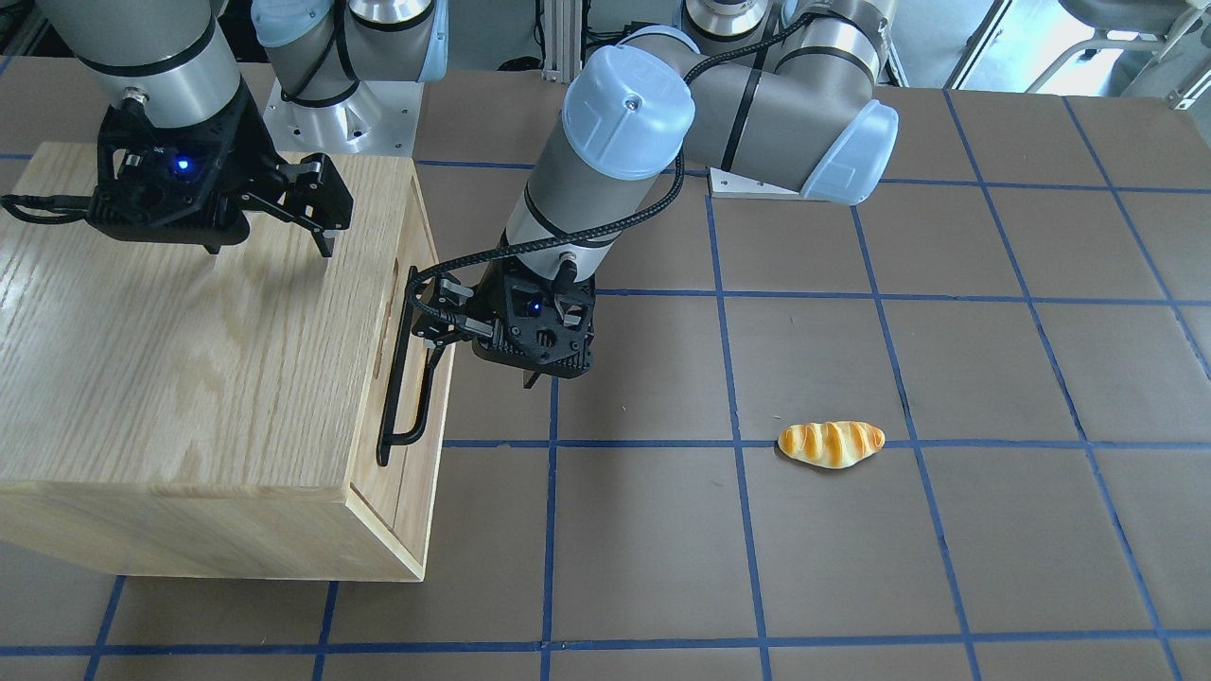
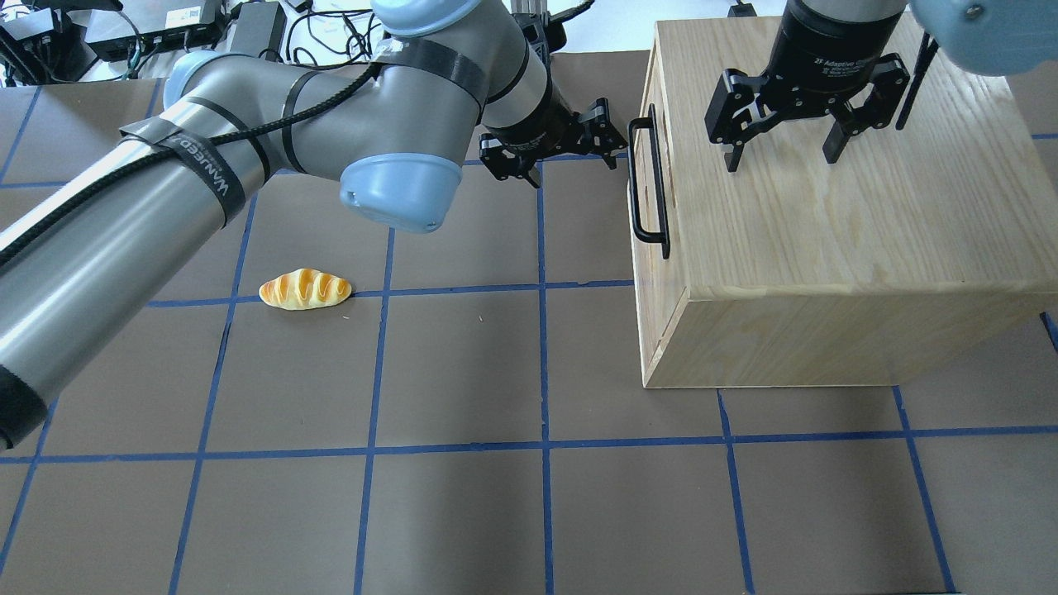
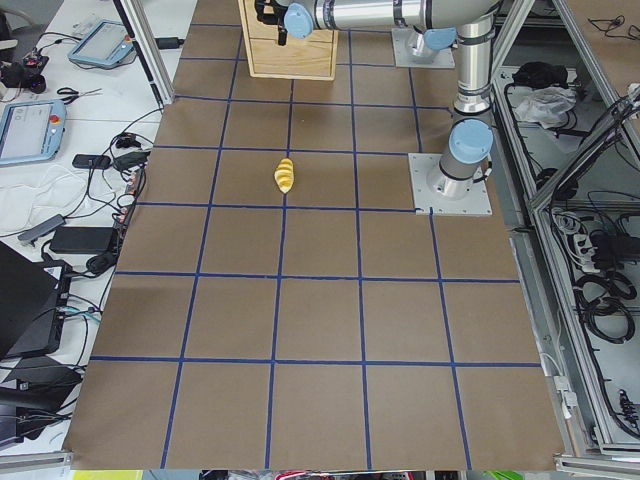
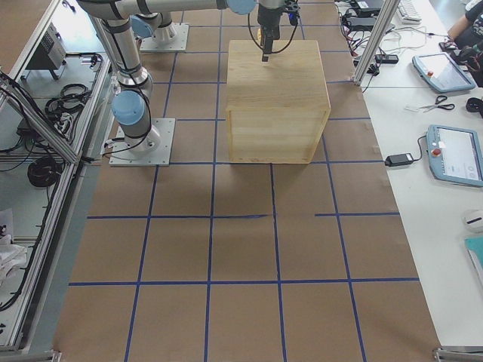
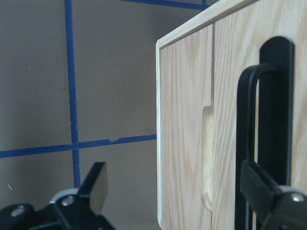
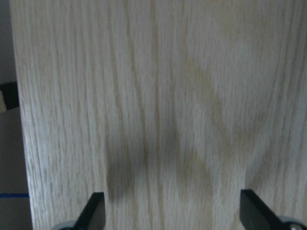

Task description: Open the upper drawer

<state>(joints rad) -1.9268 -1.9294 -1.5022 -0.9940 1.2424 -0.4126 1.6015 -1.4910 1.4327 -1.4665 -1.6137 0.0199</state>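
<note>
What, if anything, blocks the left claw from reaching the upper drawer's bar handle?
Nothing apparent, so probably yes: the open left claw sits right beside the handle, with no object between them.

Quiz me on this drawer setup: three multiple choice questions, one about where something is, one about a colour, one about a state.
1. Where does the bread lie?
A) on the table, apart from the cabinet
B) on the cabinet
C) in a bowl

2. What colour is the handle?
A) silver
B) blue
C) black

3. How is the right gripper?
A) shut on the handle
B) open over the cabinet
C) shut on the bread

Answers:
1 A: the bread sits on bare table, well away from the cabinet.
2 C: the bar is plainly black.
3 B: it hangs spread wide above the cabinet, holding nothing.
</note>
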